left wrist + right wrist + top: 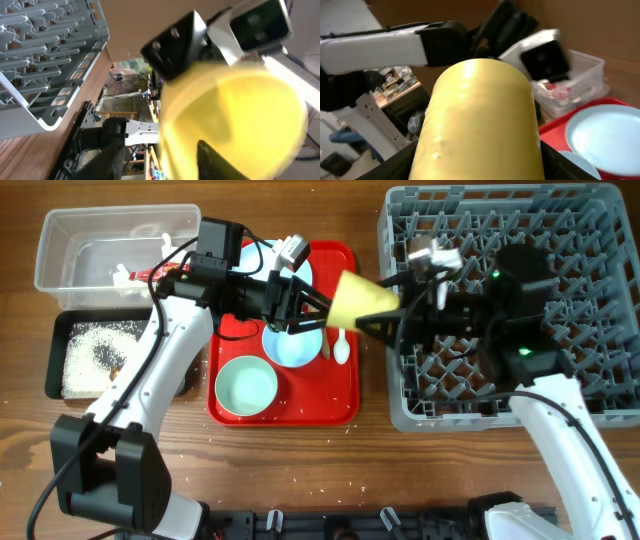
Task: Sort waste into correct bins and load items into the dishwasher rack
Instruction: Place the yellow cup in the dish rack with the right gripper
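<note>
**Handover above the table.** The yellow cup (365,302) hangs in the air between the two pincers. It lies on its side, with its mouth toward the left gripper (328,307) and its base toward the right gripper (398,318).

- **Right gripper:** its fingers (395,162) lie against opposite sides of the cup wall, holding it.
- **Left gripper:** it is partly open, with the tips apart at the rim and one finger (212,160) inside the mouth. It does not pinch the rim.

Under the left gripper's fingers, the red serving tray (340,405) bears a pale bowl (293,348), with a white spoon (341,348) just beside it. A pale-blue plate (605,135) and a mint-green bowl (247,387) sit farther back along that arm.

Behind the right gripper stands the grey rack (450,415).

Far behind the left gripper are the clear tub (60,230) and the black tray (53,360), which holds rice (95,350).
</note>
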Available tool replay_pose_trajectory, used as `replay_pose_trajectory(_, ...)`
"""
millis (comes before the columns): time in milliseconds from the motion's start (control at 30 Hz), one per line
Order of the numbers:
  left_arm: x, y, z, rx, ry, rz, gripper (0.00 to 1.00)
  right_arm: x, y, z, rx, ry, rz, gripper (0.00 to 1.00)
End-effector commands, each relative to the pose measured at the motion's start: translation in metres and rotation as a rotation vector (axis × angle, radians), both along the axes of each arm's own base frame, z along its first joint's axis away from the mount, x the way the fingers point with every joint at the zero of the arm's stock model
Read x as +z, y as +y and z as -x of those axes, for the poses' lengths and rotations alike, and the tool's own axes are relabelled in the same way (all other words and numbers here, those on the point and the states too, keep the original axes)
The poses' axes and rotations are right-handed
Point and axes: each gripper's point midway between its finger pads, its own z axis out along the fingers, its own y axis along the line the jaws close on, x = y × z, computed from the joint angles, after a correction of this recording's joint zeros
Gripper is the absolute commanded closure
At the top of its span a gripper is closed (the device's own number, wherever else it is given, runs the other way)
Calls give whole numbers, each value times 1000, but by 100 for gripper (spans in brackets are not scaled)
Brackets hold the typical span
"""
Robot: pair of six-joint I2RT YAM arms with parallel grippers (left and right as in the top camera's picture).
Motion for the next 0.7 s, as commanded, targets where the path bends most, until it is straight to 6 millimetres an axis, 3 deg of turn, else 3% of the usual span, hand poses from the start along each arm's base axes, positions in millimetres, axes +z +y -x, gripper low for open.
replay_pose_trajectory(0, 8, 3, -1, 13, -37, 2, 43, -15, -46, -32, -203, 150, 20, 55)
replay_pose_trajectory(67, -5, 2, -9, 61, -53, -70, 38, -45, -80, -52, -408, 286, 91, 55)
replay_pose_trajectory(133, -41, 6, -34, 199, -93, -282, 33, -72, -109, -55, -605, 387, 211, 54)
replay_pose_trajectory(233, -110, 47, -69, 446, -134, -750, 32, -78, -140, -37, -801, 506, 375, 54)
replay_pose_trajectory(300, -135, 78, -79, 543, -161, -979, 31, -86, -165, -15, -916, 621, 526, 54)
replay_pose_trajectory(400, -145, 101, -84, 605, -187, -1122, 29, -97, -187, 21, -1007, 773, 680, 53)
replay_pose_trajectory(500, -147, 110, -87, 633, -200, -1175, 28, -118, -199, 45, -1031, 907, 802, 53)
replay_pose_trajectory(667, -148, 113, -87, 637, -200, -1189, 25, -158, -201, 48, -945, 1084, 933, 53)
